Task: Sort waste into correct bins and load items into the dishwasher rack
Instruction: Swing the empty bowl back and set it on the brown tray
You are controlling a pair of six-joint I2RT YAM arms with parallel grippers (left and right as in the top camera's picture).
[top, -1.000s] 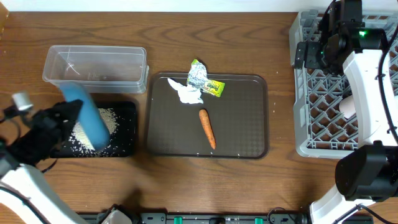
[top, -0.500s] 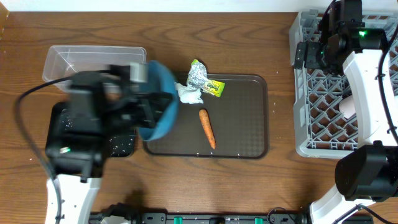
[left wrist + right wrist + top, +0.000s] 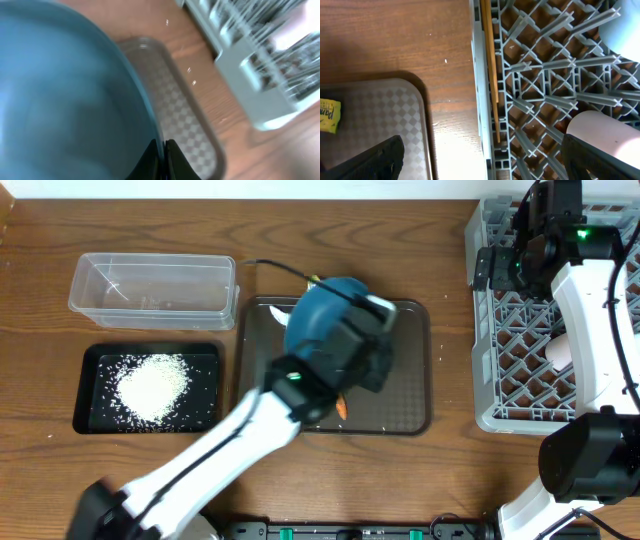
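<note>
My left gripper (image 3: 164,160) is shut on the rim of the blue bowl (image 3: 322,312), which it holds above the brown serving tray (image 3: 412,375). The bowl (image 3: 65,100) fills the left part of the left wrist view. White rice (image 3: 152,384) lies heaped in the black tray (image 3: 92,395). The clear tub (image 3: 152,285) stands behind it. My left arm covers the carrot except its orange tip (image 3: 341,408). A corner of the foil wrapper (image 3: 329,116) shows. My right gripper (image 3: 485,160) hangs open over the left edge of the grey dishwasher rack (image 3: 482,350). Chopsticks (image 3: 491,65) and a whitish cup (image 3: 605,137) lie in the rack.
The left arm stretches from the table's front left across the brown tray. The right arm (image 3: 590,330) stands over the rack and hides much of it. A second pale cup (image 3: 622,25) sits at the rack's far side. Bare wood separates tray and rack.
My left arm swung right, carrying the blue bowl from over the black tray to above the brown tray. The rice pile now lies uncovered in the black tray. The right arm stayed still.
</note>
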